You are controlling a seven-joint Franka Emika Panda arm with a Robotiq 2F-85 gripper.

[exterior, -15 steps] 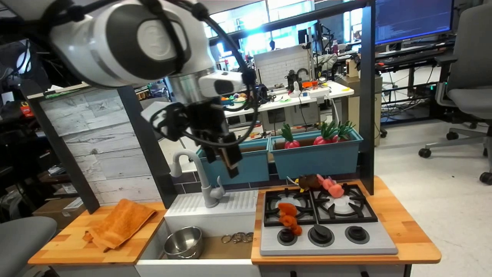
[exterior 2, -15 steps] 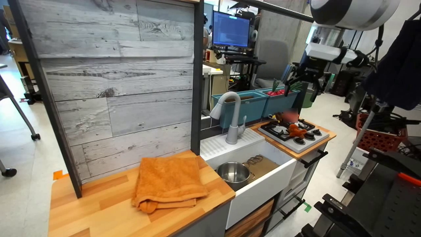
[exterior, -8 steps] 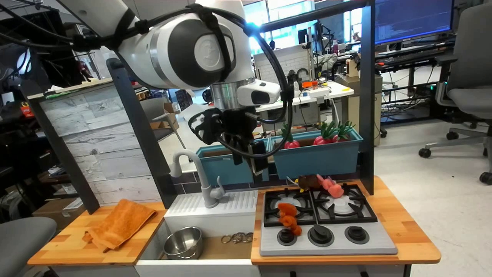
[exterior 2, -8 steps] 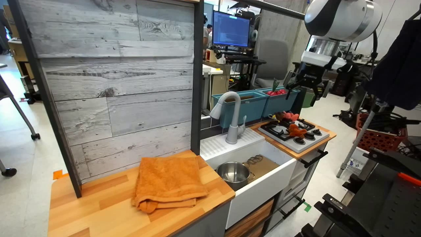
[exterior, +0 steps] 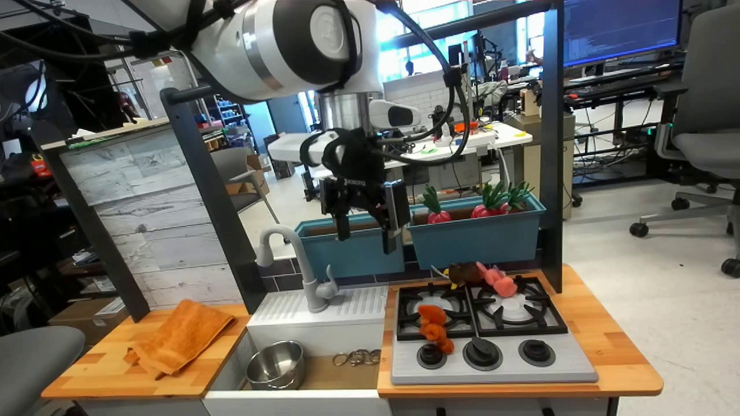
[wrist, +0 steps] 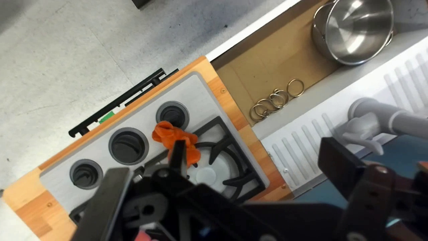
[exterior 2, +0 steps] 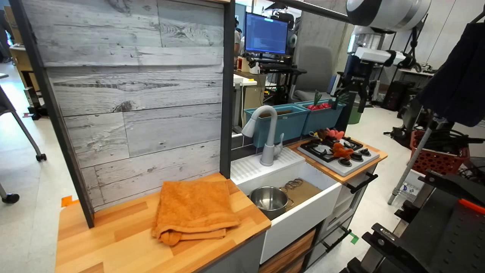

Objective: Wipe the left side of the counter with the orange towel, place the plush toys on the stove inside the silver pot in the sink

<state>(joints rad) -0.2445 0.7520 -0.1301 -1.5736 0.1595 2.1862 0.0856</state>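
The orange towel (exterior: 182, 337) lies folded on the left counter and also shows in another exterior view (exterior 2: 195, 210). The silver pot (exterior: 276, 365) stands in the sink, open at the top; the wrist view shows it at upper right (wrist: 359, 30). An orange plush toy (exterior: 435, 329) lies at the stove's front left, by a knob. A brown plush toy (exterior: 464, 273) and a pink plush toy (exterior: 502, 283) lie at the stove's back. My gripper (exterior: 366, 236) is open and empty, high above the area between sink and stove. In the wrist view its fingers (wrist: 254, 150) stand wide apart.
The grey faucet (exterior: 309, 277) rises behind the sink. Teal planters (exterior: 474, 237) with red radishes stand behind the stove. Metal rings (wrist: 276, 100) lie in the sink. The stove (exterior: 497, 370) has black grates and knobs. A dark post (exterior: 552, 173) stands at the right rear.
My gripper has moved right from above the sink toward the stove, and its wrist has turned. It stayed open. The towel, pot and toys have not moved.
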